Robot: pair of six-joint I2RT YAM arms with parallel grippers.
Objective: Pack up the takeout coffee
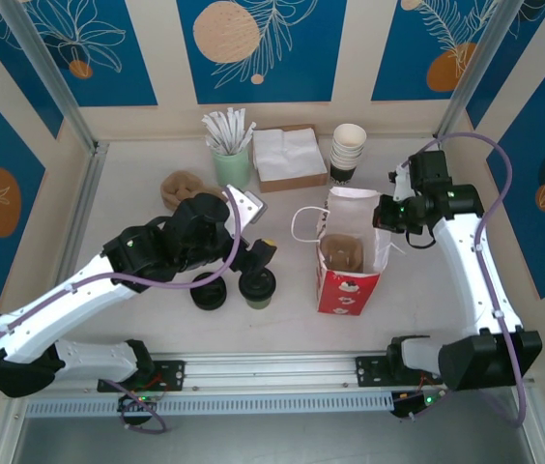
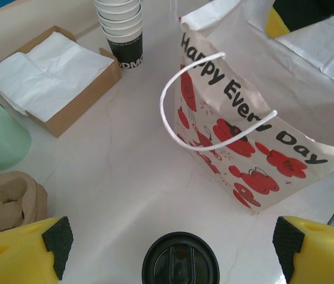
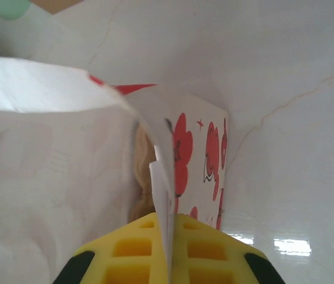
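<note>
Black-lidded, your takeout coffee [image 1: 257,286] is standing on the tabletop [image 1: 282,329] near the paper bag [image 1: 348,282]. Your left hand [image 2: 176,251] is hovering right above it, fingers wide apart. Your right hand [image 3: 167,251] is pinching the bag's white rim.

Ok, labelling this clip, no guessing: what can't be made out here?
- Takeout coffee: left wrist view, bottom edge cuts off its side.
- Paper bag: top view, its walls hide anything under the brown carrier.
</note>
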